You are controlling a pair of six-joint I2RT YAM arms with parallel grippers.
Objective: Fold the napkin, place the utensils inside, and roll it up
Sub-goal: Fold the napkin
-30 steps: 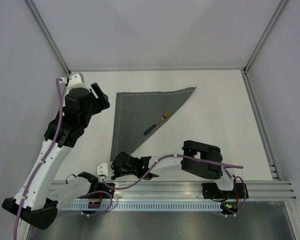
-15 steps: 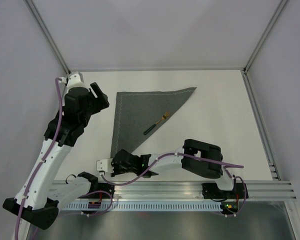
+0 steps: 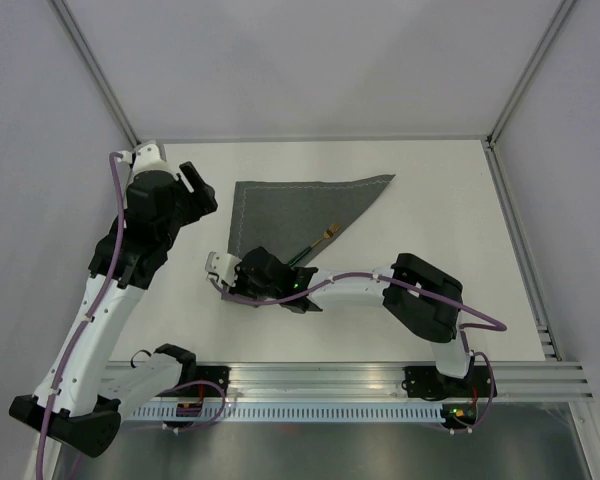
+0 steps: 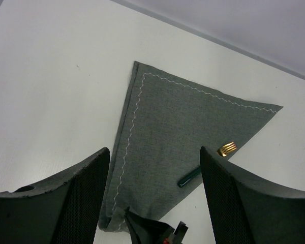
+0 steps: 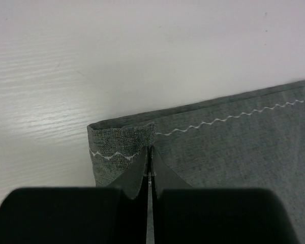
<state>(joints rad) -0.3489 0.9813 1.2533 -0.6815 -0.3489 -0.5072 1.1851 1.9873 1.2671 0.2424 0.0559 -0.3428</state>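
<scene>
White table, matte, w/ faint grain visible in the right wrist view; walled on L, R and far sides, w/ an aluminium rail along the near edge. Only one thing lies directly on it: the napkin, dark grey, folded to a triangle, left of ctr. It lies flat w/ one edge parallel to the far wall and the long diagonal edge facing R. Its near corner is bunched and off the table. Fork rests on the napkin by the diagonal edge; gold tines, dark green handle.
</scene>
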